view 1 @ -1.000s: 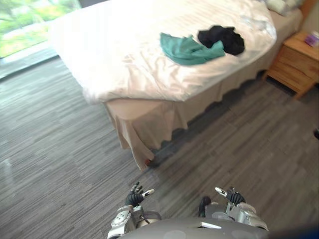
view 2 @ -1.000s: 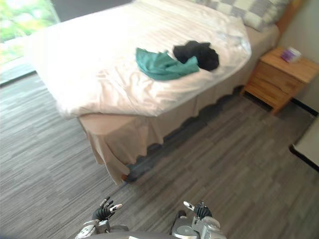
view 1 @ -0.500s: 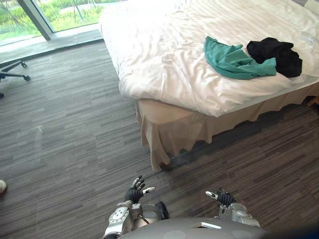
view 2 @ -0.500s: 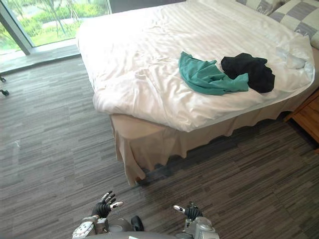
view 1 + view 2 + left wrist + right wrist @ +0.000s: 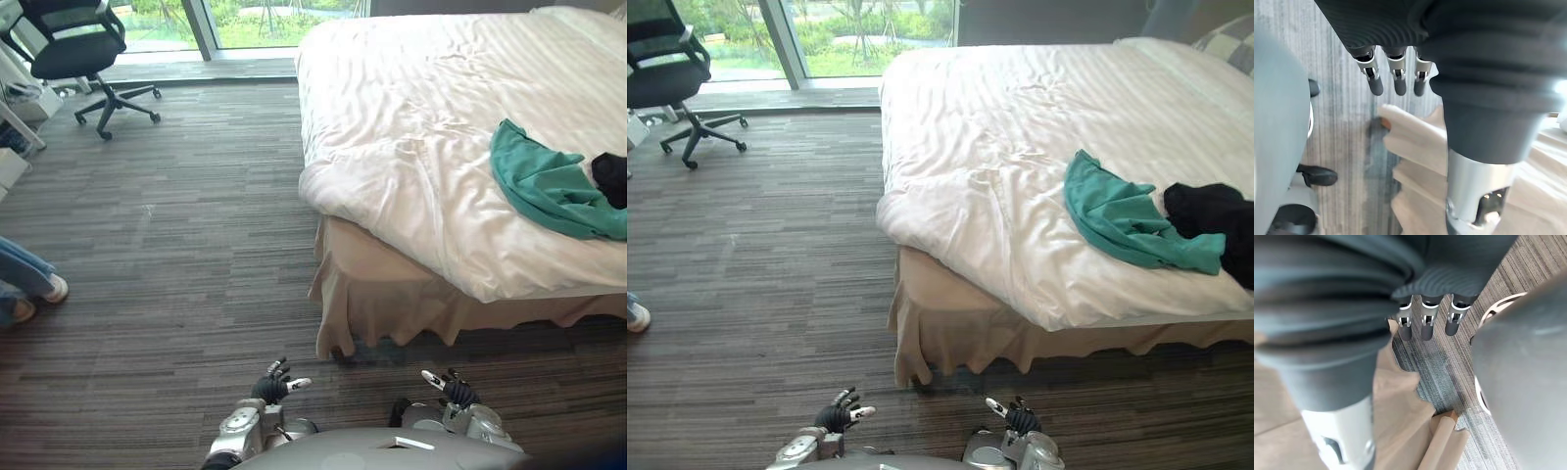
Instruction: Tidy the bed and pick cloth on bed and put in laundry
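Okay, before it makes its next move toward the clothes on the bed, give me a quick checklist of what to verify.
1. Left hand free: ok, fingers straight, holding nothing.
2. Right hand free: ok, fingers straight, holding nothing.
3. Green cloth accessible: ok, it lies on top of the bed, near the side edge.
4. Black cloth accessible: ok, it lies right against the green one.
5. Cloths within reach: not ok, both hands hang low over the floor, short of the bed.
6. Person out of the way: ok, off to the robot's left.

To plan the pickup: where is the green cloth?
In the right eye view, right side: the green cloth lies on the bed beside the black cloth.
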Motion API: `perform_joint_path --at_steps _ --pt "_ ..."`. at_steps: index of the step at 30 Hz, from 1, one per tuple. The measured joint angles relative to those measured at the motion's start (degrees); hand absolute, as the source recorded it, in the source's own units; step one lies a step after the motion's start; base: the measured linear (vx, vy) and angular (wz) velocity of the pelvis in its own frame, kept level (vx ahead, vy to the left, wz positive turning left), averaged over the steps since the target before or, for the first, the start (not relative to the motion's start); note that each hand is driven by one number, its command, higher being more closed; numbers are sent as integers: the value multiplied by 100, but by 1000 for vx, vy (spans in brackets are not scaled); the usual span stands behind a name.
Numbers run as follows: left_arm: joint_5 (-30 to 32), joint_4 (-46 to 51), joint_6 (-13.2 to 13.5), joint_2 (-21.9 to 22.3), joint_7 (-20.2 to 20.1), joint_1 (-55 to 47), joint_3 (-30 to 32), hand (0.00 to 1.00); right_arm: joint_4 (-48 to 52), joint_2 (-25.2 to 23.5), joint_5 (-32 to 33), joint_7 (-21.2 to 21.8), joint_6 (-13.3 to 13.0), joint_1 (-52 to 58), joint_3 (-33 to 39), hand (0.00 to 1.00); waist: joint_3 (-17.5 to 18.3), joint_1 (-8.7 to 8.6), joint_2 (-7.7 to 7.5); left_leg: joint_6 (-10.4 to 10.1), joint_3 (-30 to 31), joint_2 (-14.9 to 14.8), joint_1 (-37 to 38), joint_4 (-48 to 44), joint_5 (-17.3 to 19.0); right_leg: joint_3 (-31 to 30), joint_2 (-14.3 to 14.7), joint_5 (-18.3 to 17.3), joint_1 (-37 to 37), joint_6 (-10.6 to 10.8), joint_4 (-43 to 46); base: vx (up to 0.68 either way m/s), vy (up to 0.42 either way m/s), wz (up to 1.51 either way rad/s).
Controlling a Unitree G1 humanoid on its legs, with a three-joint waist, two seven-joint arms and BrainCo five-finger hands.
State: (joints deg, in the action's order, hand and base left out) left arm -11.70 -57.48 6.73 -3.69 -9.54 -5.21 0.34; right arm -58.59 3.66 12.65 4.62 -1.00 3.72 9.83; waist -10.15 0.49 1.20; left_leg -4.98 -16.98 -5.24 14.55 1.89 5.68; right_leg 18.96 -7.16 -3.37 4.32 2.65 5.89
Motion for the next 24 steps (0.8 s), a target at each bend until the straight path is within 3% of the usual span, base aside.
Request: perform_joint_path --at_steps 4,5,9,14,16,19,24 --pt "-8 9 142 -35 4 -53 38 0 0 -47 -64 300 187 -10 -182 0 31 32 -106 -29 -108 -66 23 9 17 90 160 213 318 20 -607 25 -73 2" --pt "357 0 122 -86 -140 -49 -67 0 21 -64 -255 285 178 13 -330 0 184 -18 -126 184 28 121 -155 375 -328 448 61 411 313 80 -799 -8 -12 4" --pt "357 0 122 -88 -139 -48 -68 0 21 -64 -255 283 178 15 -330 0 187 -23 -133 184 19 119 -154 376 -328 440 63 411 312 80 -804 0 0 0" --pt "45 -36 121 -117 110 -74 -4 0 20 -69 -206 81 -33 58 -302 0 194 -27 -166 153 -127 87 -166 390 -309 378 100 498 306 55 -972 -2 -9 -12" --pt "-443 -238 114 -91 651 -83 391 0 5 -139 -19 -233 -316 79 -143 0 200 -36 -188 130 -133 50 -163 393 -294 402 169 542 389 41 -1133 7 -43 -4" --pt "-1025 -219 137 -97 1112 -127 1141 0 -4 -147 123 -454 -396 68 -3 0 211 -27 -203 104 -108 7 -154 393 -291 481 202 531 423 28 -1133 11 -23 7" --pt "-2090 400 305 -432 1504 -147 2461 0 34 -67 304 -691 -265 45 390 0 242 11 -205 50 -101 -21 -154 381 -323 621 204 504 488 7 -1133 -2 -13 12"
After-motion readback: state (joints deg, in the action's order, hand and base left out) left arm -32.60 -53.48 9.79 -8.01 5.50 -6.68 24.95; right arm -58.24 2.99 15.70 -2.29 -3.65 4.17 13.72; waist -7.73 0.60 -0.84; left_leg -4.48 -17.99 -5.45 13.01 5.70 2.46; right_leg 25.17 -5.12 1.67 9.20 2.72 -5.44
